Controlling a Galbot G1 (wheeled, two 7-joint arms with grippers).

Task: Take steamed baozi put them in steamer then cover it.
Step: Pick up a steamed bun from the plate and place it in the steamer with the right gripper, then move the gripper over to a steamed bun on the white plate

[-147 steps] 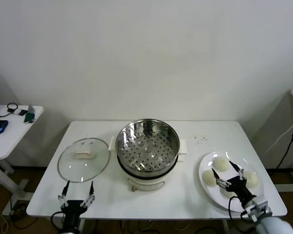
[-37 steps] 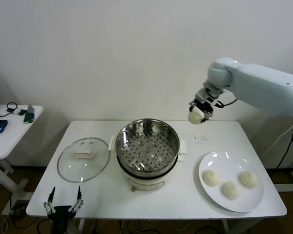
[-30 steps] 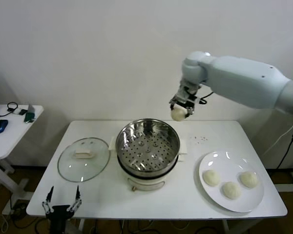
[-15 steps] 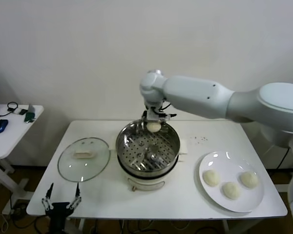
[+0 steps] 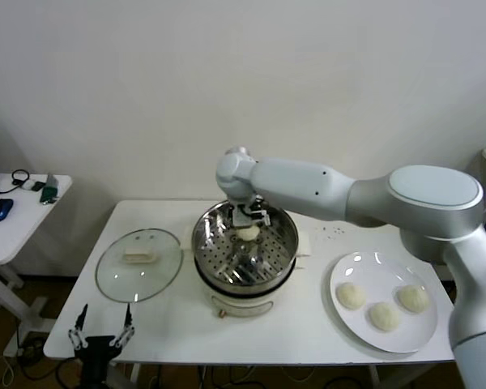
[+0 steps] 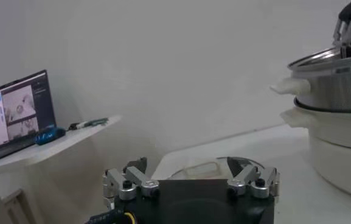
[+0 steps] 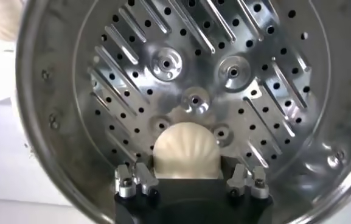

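The steamer (image 5: 201, 247) is a shiny steel pot with a perforated tray, standing mid-table on a white base. My right gripper (image 5: 248, 225) reaches down inside it, opening to release one off-white baozi (image 5: 248, 234). In the right wrist view that baozi (image 7: 186, 151) sits between the fingers of the right gripper (image 7: 188, 175), low over the steamer's tray (image 7: 132, 79). Three more baozi (image 5: 382, 315) lie on the white plate (image 5: 407, 331) at the right. The glass lid (image 5: 138, 266) lies flat, left of the steamer. My left gripper (image 5: 104, 336) waits open at the table's front left edge.
A small white side table (image 5: 16, 219) with a mouse and cables stands off to the left. The left wrist view shows the left gripper (image 6: 187, 167), a laptop (image 6: 17, 115) and the steamer (image 6: 339, 91). The wall is close behind the table.
My right arm carried the baozi from the plate leftward over the steamer and lowered it inside. The left gripper stayed at the front edge.
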